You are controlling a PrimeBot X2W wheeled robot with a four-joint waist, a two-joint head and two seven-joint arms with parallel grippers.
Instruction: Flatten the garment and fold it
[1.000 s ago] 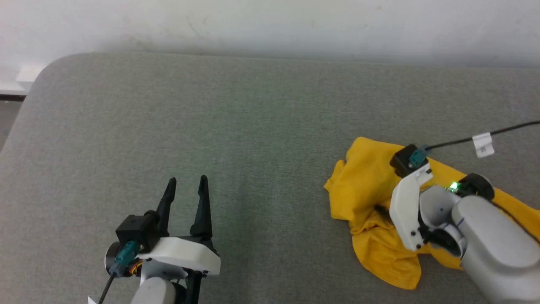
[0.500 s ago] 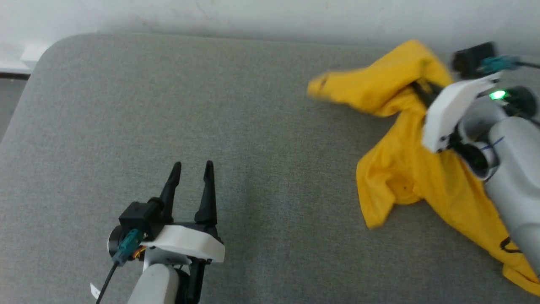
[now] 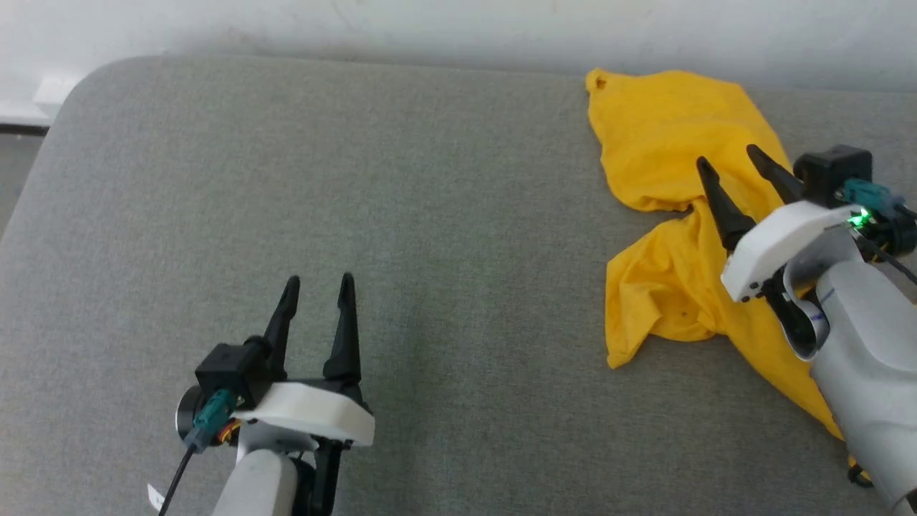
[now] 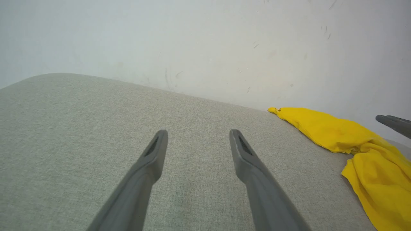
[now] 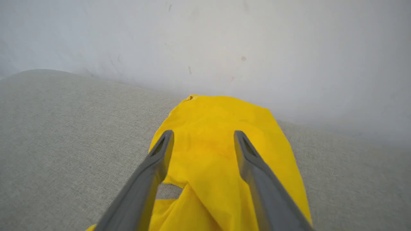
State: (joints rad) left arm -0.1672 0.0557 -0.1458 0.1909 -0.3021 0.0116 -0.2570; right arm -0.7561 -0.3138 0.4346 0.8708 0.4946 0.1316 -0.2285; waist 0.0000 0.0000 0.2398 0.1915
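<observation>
black tapered fingers [image 3: 347, 322], white wrist housings [image 3: 308, 421], grey forearms [image 3: 867, 373], teal plugs [image 3: 213, 423], green light [image 3: 863, 215]

A table [image 3: 444, 215] covered in grey woven fabric spans most of the head view, its far left corner rounded. Behind it, meeting its far edge, stands a pale wall [image 3: 430, 29] with faint scuffs and small dark marks. Past the rounded corner, at the left edge, sits a white ledge [image 3: 32, 107] over a thin dark strip [image 3: 20, 130], with grey floor [image 3: 11, 201] below.
</observation>
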